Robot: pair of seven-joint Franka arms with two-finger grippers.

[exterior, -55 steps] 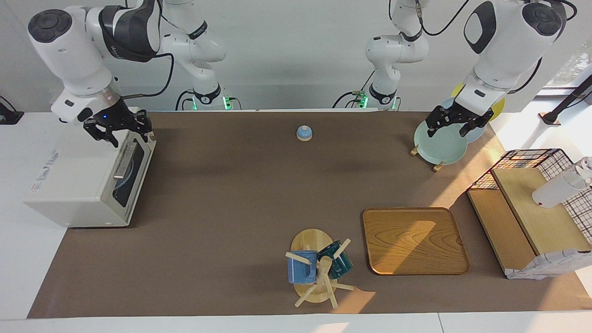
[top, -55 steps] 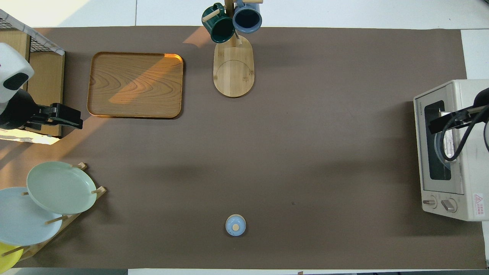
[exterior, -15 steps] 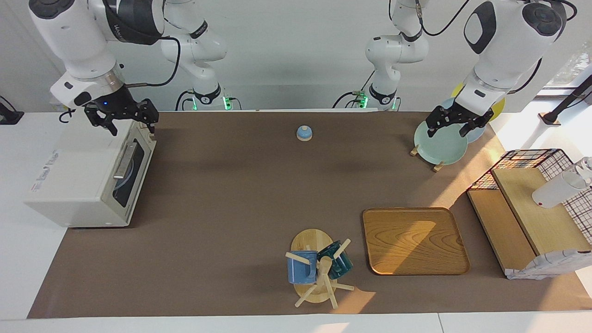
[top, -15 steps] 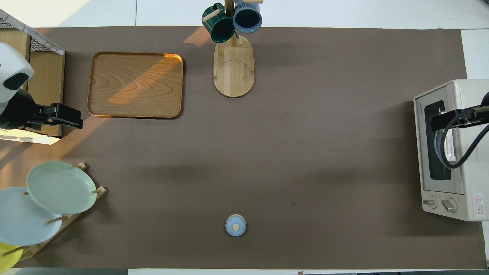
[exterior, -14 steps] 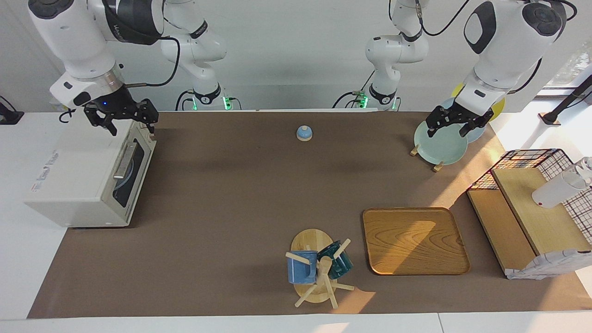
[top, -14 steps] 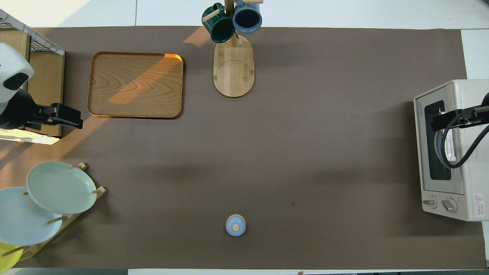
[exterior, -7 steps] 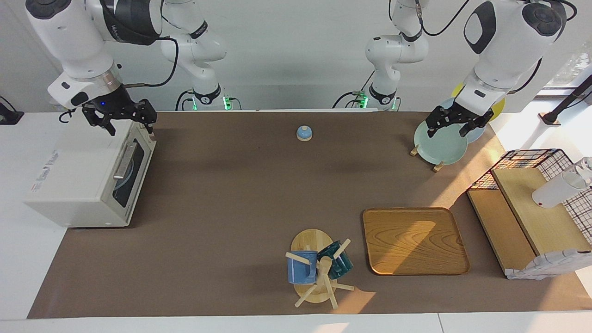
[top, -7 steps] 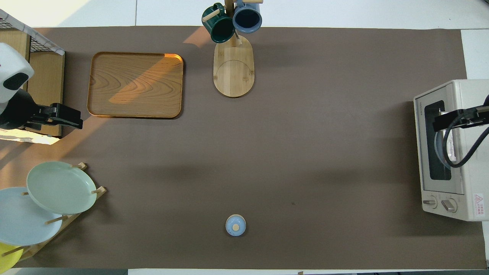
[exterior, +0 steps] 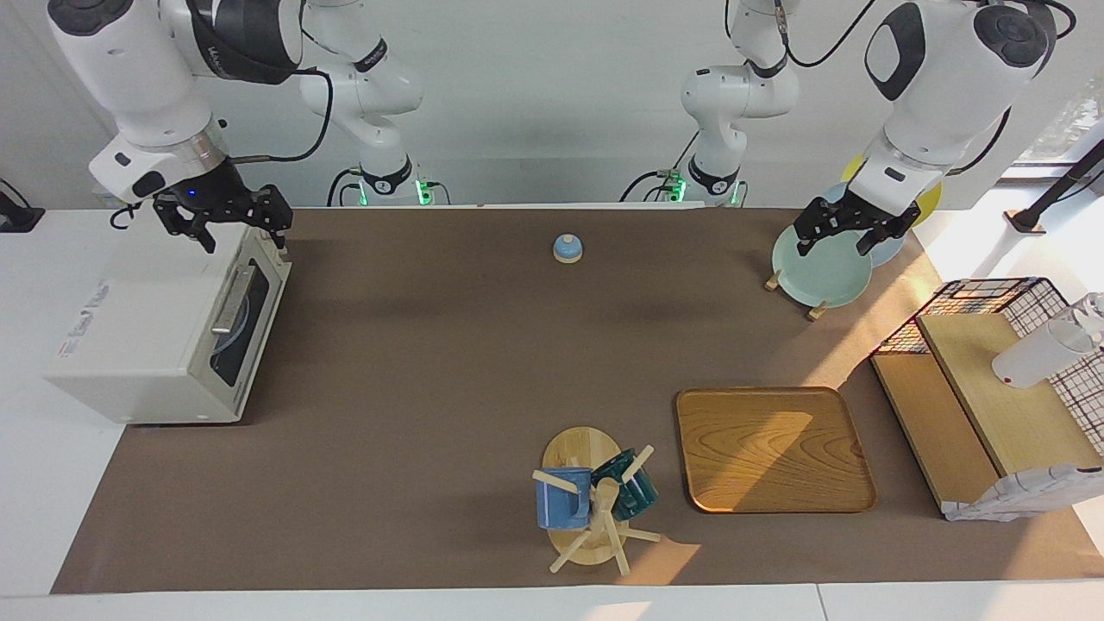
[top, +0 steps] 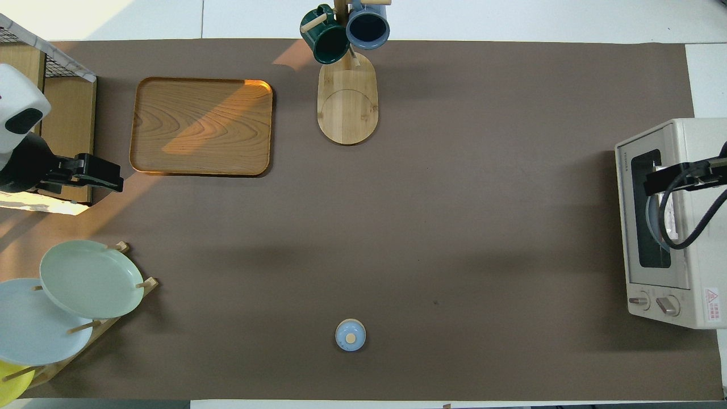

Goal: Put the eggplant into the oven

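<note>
Lighting: bright, even daylight. Warm sun enters at my left arm's end, streaking the tray (exterior: 774,448) and worktop (exterior: 448,362). Soft shadows of my arms across the worktop. Focus sharp; no glare.

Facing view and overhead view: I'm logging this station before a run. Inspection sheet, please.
Surface: brown mat, nothing spilled.
Job's things: oven shut, at the right arm's end; eggplant nothing seen.
Clutter: mug tree, wooden tray, plate rack, shelf, small blue dome.
Grippers: right gripper over the oven's top, left gripper over the plate rack; jaws open, empty.
Cables: black cable loops over the oven.
Surroundings: plain white wall.
</note>
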